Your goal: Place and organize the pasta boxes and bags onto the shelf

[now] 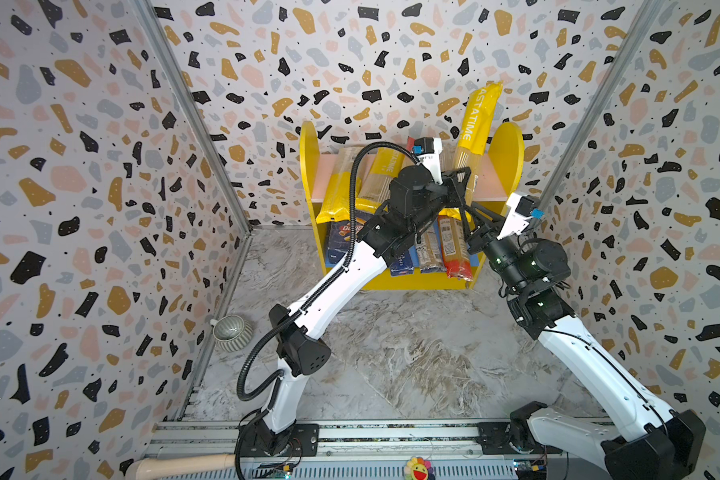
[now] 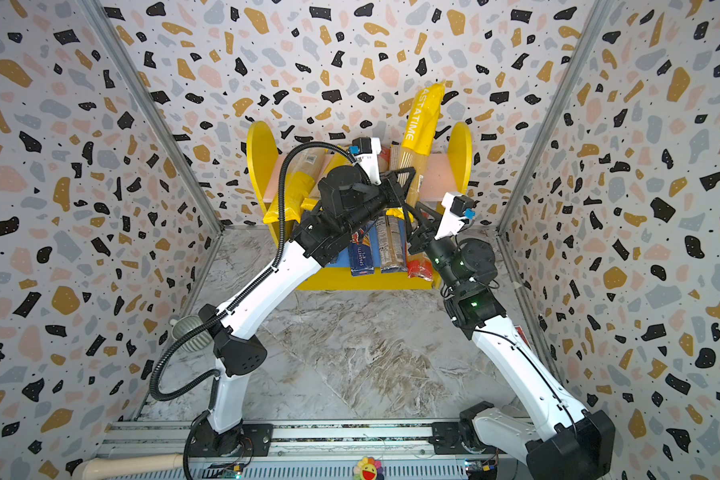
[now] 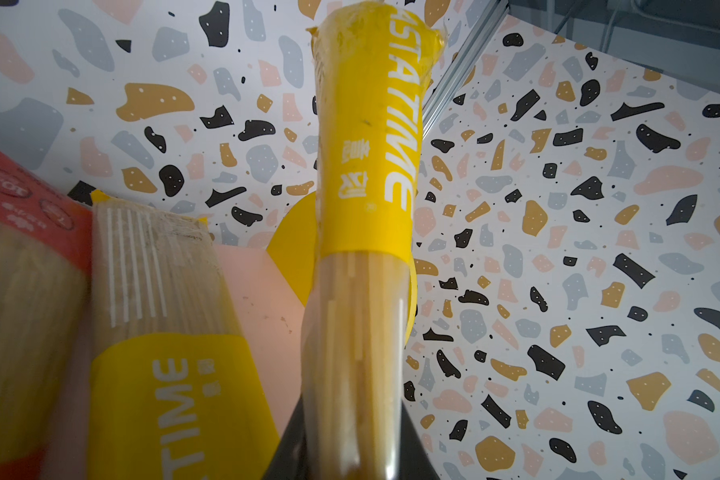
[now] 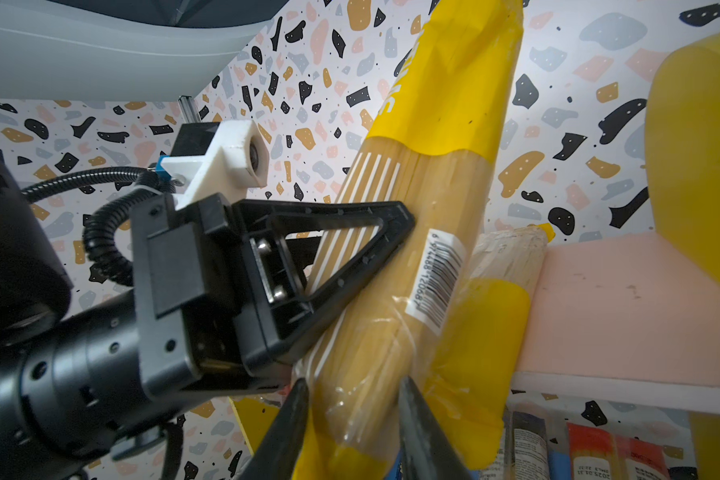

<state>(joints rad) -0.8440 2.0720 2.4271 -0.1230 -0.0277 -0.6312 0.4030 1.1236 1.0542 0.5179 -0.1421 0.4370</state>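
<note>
A yellow-and-clear PASTATIME bag (image 1: 476, 120) (image 2: 420, 120) stands tilted, nearly upright, over the right part of the shelf's pink upper board (image 1: 491, 178). My left gripper (image 1: 460, 183) (image 3: 350, 436) is shut on the bag's clear middle (image 3: 366, 166). My right gripper (image 1: 472, 220) (image 4: 352, 399) is lower down, its jaws pressed against both sides of the same bag (image 4: 425, 208). Other yellow bags (image 1: 341, 187) (image 4: 487, 332) and a red-and-clear bag (image 3: 17, 249) lie on the upper board. On the blue lower board are the wide pasta box (image 1: 344, 241), the narrow spaghetti box (image 2: 360, 257) and more bags (image 1: 456, 249).
The shelf (image 1: 308, 166) (image 2: 260, 166) stands against the back wall, with its yellow sides either side of my grippers. A ribbed grey bowl (image 1: 231, 332) sits by the left wall. Patterned walls close in on three sides. The arms' rail (image 1: 350, 432) runs along the front edge.
</note>
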